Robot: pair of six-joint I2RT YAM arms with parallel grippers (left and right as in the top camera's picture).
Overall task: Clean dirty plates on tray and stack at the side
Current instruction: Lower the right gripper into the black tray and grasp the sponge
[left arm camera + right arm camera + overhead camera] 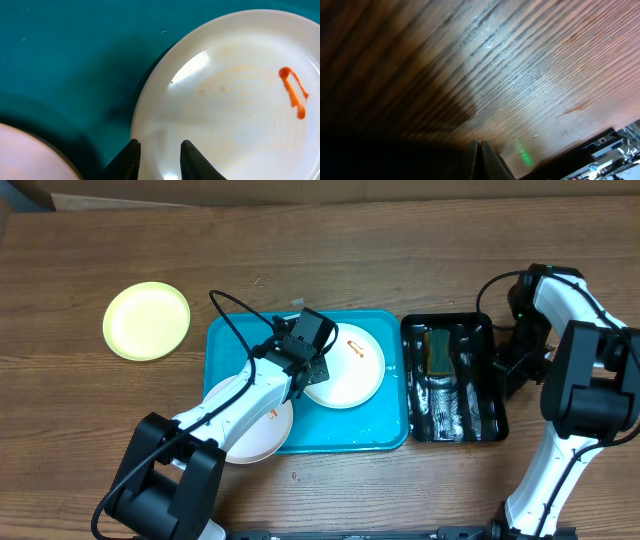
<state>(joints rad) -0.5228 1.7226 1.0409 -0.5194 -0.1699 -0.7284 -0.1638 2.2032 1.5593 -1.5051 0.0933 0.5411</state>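
Wooden tabletop [400, 240] has a turquoise rectangular plastic tray [370, 430] where the left gripper [159, 150], fingers parted, hangs over the rim of a sauce-smeared round white plastic plate [235, 100], guessing to grab it, right gripper [480, 150] pinched together, moving.

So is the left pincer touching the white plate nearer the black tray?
Cannot tell. Left wrist view: the left pincer sits at the white plate rim, but neither contact nor gap shows plainly.

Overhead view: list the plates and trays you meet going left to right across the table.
Pale yellow-green plate → nearer white plate → farther white plate → black tray. The turquoise tray is left out, since it lies under both white plates.
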